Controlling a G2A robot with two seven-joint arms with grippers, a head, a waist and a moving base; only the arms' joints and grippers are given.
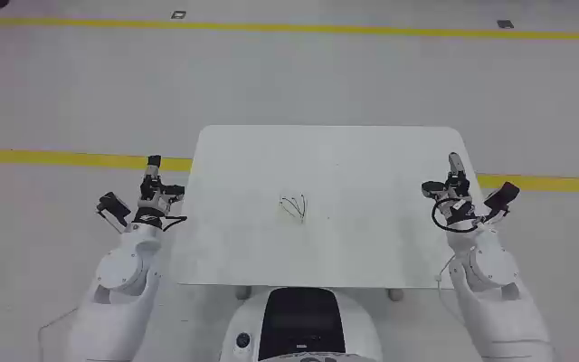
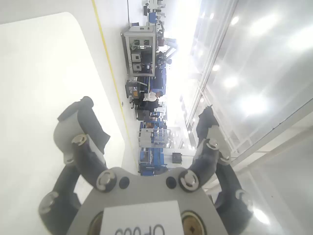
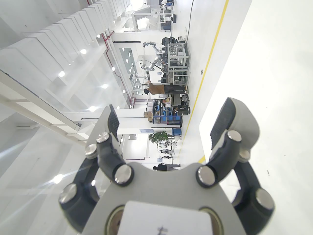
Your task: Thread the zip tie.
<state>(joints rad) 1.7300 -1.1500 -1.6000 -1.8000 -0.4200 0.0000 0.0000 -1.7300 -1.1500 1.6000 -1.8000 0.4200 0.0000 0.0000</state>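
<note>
The zip tie (image 1: 294, 206) lies as a few thin dark strands, fanned out at the far end, near the middle of the white table (image 1: 362, 163), well apart from both arms; the left claw (image 2: 146, 108) hangs just off the table's left edge, its fingers spread wide and holding nothing; the right claw (image 3: 168, 106) sits at the right edge, likewise open and empty.
</note>
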